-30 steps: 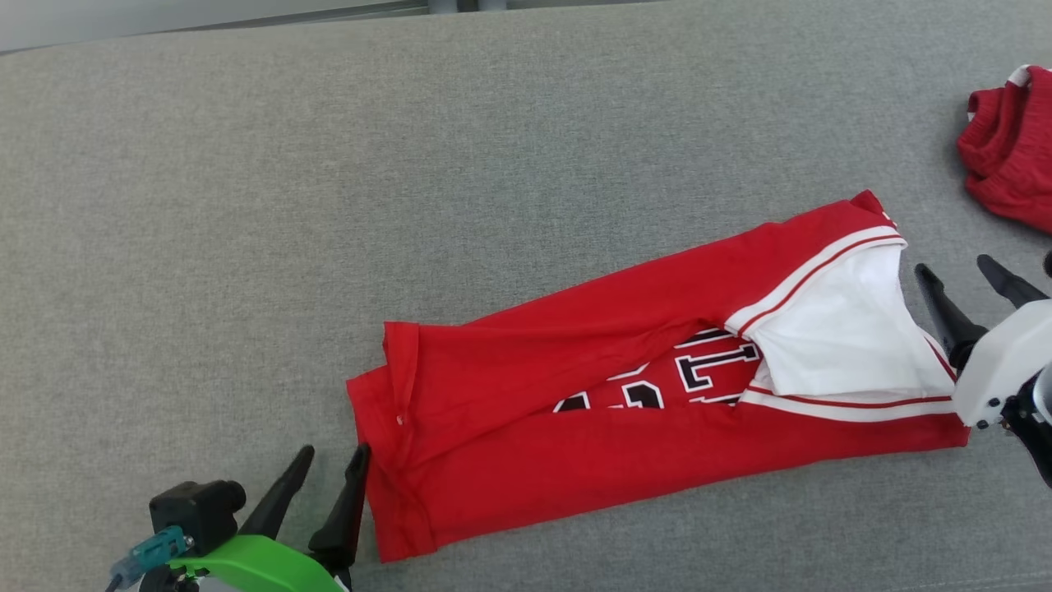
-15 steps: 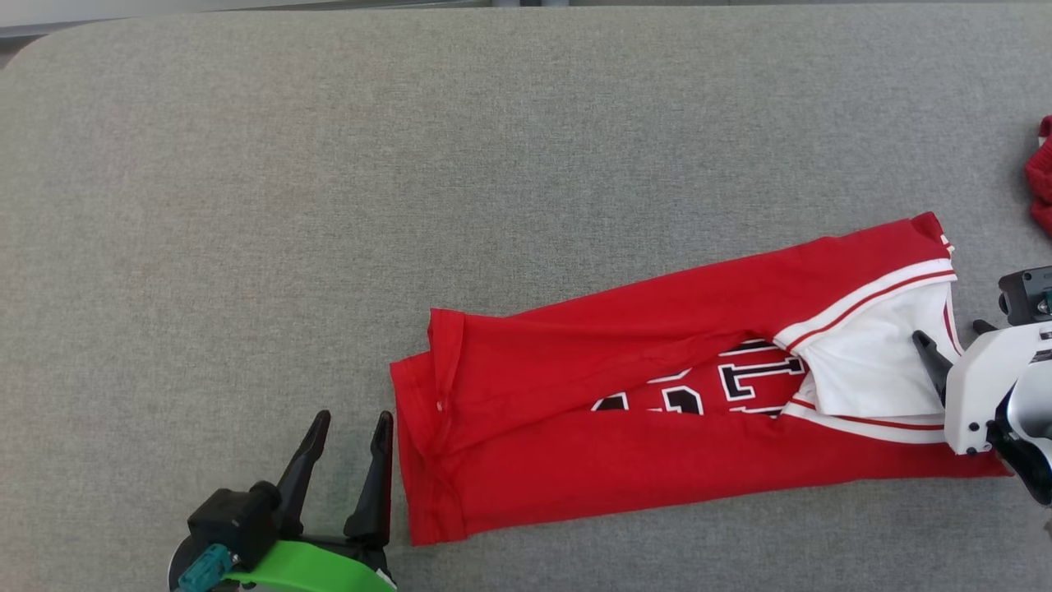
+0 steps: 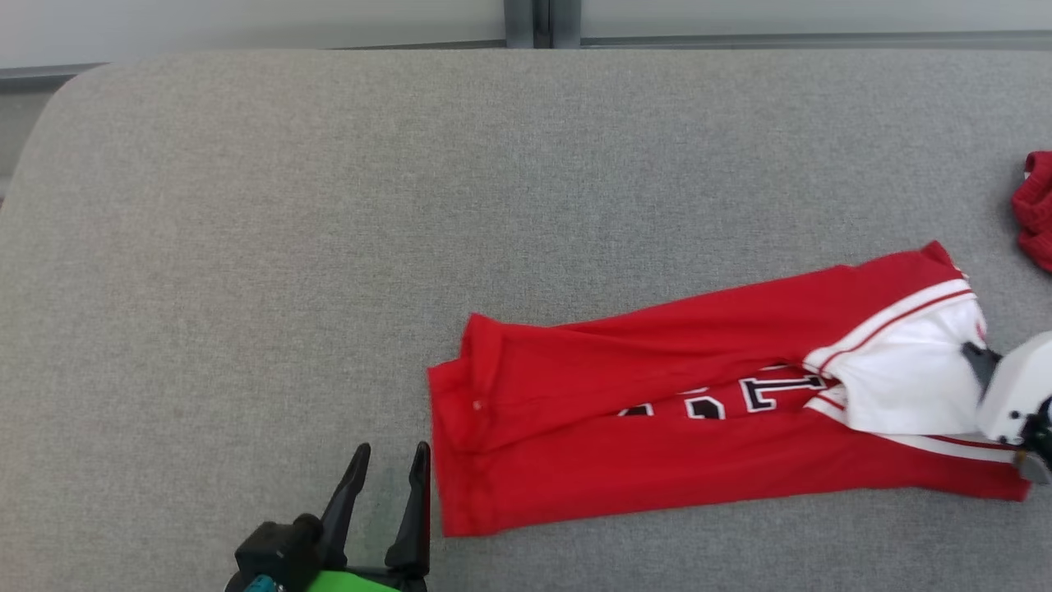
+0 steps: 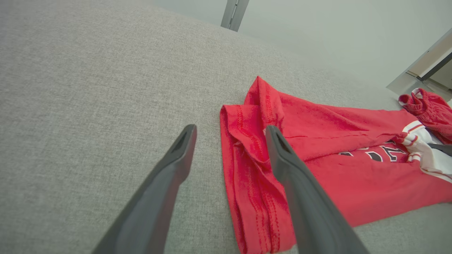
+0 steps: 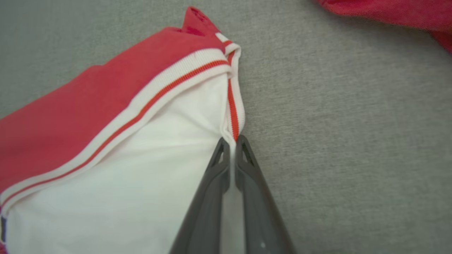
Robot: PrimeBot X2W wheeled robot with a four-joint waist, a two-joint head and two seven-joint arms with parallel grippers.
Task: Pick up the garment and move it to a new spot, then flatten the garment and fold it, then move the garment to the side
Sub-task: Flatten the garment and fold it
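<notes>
Garment position: red jersey point(image 3: 657, 411) lay on the grey padded surface point(image 3: 329, 205), right of centre in the head view, slanting up toward the right
Fold state: both long sides were turned in to make a narrow band; black-and-white lettering showed in the gap, white lining at the right end
Right gripper point(image 5: 232, 139): fingers pressed together, pinching the striped trim point(image 5: 233, 116) at the jersey's right end
Left gripper point(image 3: 392, 450): fingers spread at the hem end, both over bare surface just left of the hem; contact could not be told
Done (judged): relocation, flattening and the lengthwise folds
Left (judged): crosswise fold, then the move aside
Nearby: second red garment point(image 3: 1037, 210) at the right edge, apart from the jersey
</notes>
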